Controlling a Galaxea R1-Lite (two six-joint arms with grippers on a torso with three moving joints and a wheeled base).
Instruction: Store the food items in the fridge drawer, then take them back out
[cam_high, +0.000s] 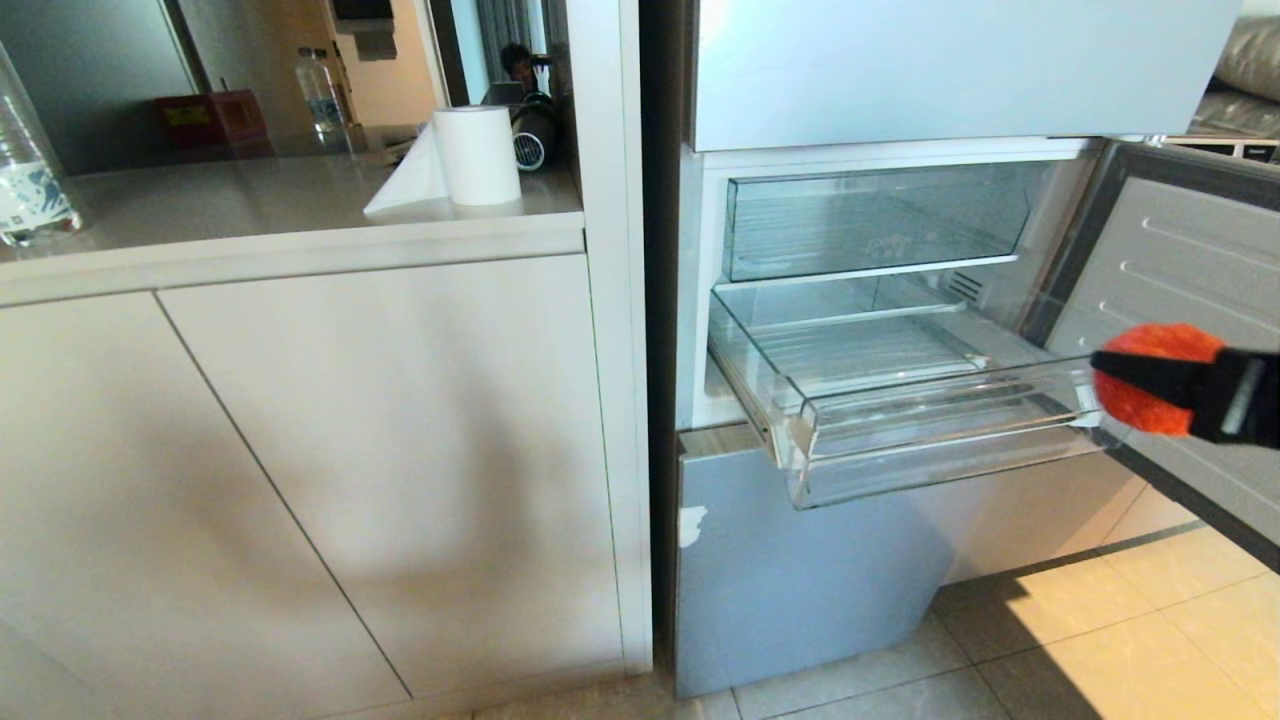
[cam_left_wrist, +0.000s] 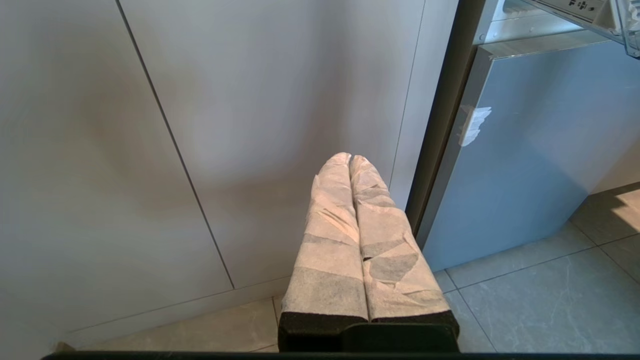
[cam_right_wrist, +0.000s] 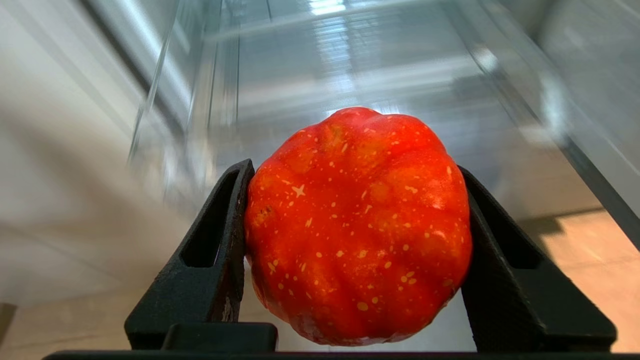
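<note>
Right pincer (cam_high: 1150, 385) has its black fingers (cam_right_wrist: 220, 250) clamped on both sides of a ribbed red fruit (cam_right_wrist: 357, 227), just beside the right front corner of the pulled-out fridge drawer (cam_high: 900, 440). Left pincer (cam_left_wrist: 350, 162) hangs low near the cabinet, below and left of the drawer, taped fingers pressed together, holding nothing.

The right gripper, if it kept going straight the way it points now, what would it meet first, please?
Probably the fridge drawer: the right gripper, shut on the red fruit, points into the pulled-out clear drawer, so the fruit would likely meet its ribbed floor or side wall first. Depth is unclear.
</note>
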